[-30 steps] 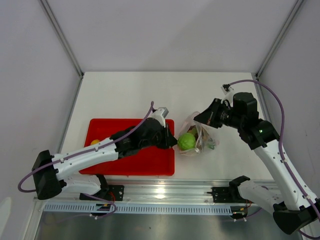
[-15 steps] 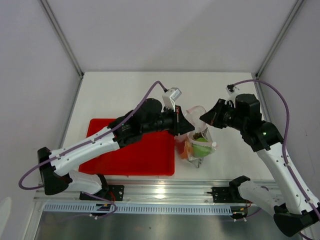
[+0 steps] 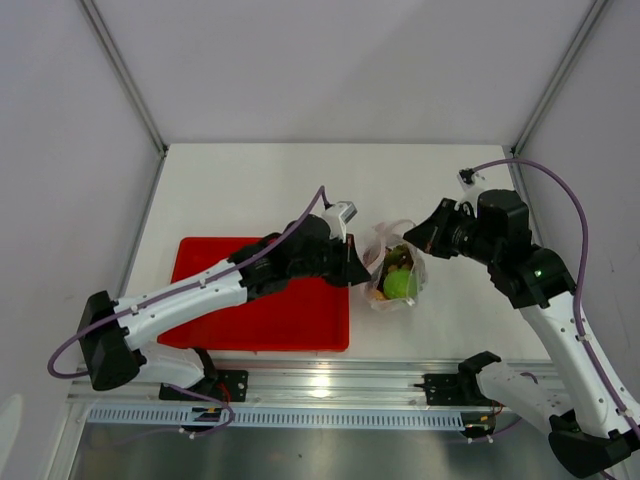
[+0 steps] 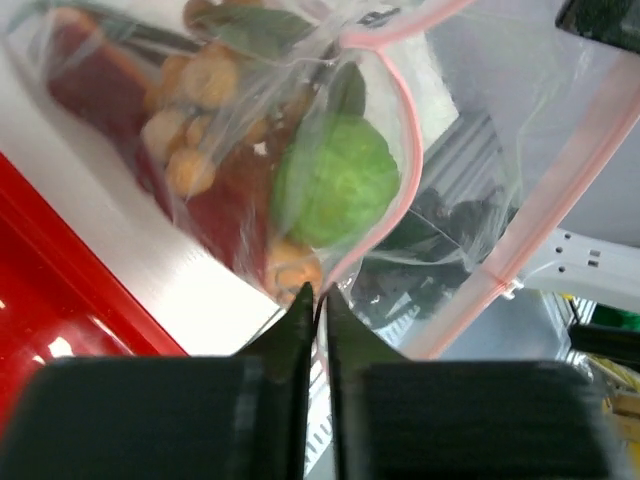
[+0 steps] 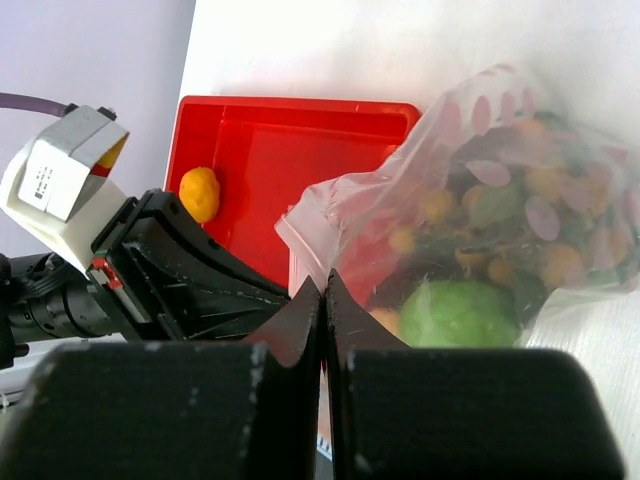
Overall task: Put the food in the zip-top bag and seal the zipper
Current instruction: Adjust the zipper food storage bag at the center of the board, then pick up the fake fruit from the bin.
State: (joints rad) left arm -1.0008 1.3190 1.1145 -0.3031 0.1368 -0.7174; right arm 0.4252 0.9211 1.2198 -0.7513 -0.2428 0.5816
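The clear zip-top bag [image 3: 395, 268] is held between my two grippers, just right of the red tray. My left gripper [image 3: 356, 266] is shut on its pink zipper rim [image 4: 402, 130], with the tips pinching the film [image 4: 316, 291]. My right gripper [image 3: 420, 236] is shut on the bag's opposite edge [image 5: 323, 283]. Inside the bag lie the green ball [image 4: 335, 195], the tan balls [image 4: 195, 85], the brown-red meat slab [image 4: 90, 80] and green stalks [image 4: 250, 28]. The mouth gapes open. A yellow-orange ball [image 5: 200, 193] sits in the tray.
The red tray [image 3: 260, 300] lies under my left arm, near the table's front edge. A metal rail [image 3: 330, 385] with the arm mounts runs along the front. White walls with grey posts close in the back and both sides.
The green ball, inside the bag a second ago, still lies inside it. My left gripper rose slightly at the bag's mouth. The right gripper shifted slightly right.
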